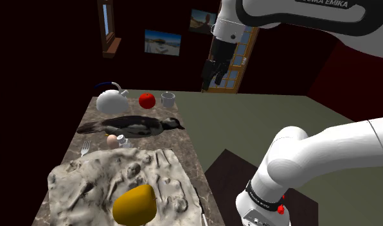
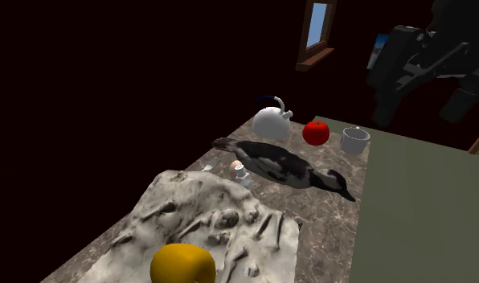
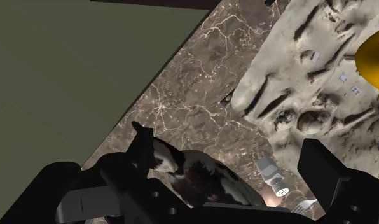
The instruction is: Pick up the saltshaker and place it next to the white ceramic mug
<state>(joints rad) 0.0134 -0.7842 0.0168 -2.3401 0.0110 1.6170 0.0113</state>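
The saltshaker (image 1: 124, 140) is a small clear piece with a silver cap, standing about midway along the tabletop (image 1: 177, 142). It is boxed in. An egg (image 1: 112, 139) is just beside it, the body of a duck figure (image 1: 135, 126) lies close along its far side, and the edge of a lumpy grey fossil slab (image 1: 119, 183) sits close on its near side. A fork (image 1: 85, 149) lies a little further out, past the egg.

The mug (image 1: 168, 99) is at the far end of the tabletop beyond the duck, with a red tomato (image 1: 146, 100) beside it and a white kettle (image 1: 111, 100) past that.

My end effector (image 1: 213, 82) hangs high above the tabletop, well apart from the shaker. In the wrist view its fingers (image 3: 337, 181) stand apart with nothing between them, so it is open and empty.

My worry is the tight pocket. If I come down with the jaws this wide, a finger could land on the duck or the slab edge. It could also clip the egg and send it rolling, or tip the shaker. The cap looks slick, so a high grip may slip. A low carry would strike the duck on the way over, and setting down too close could knock the tomato
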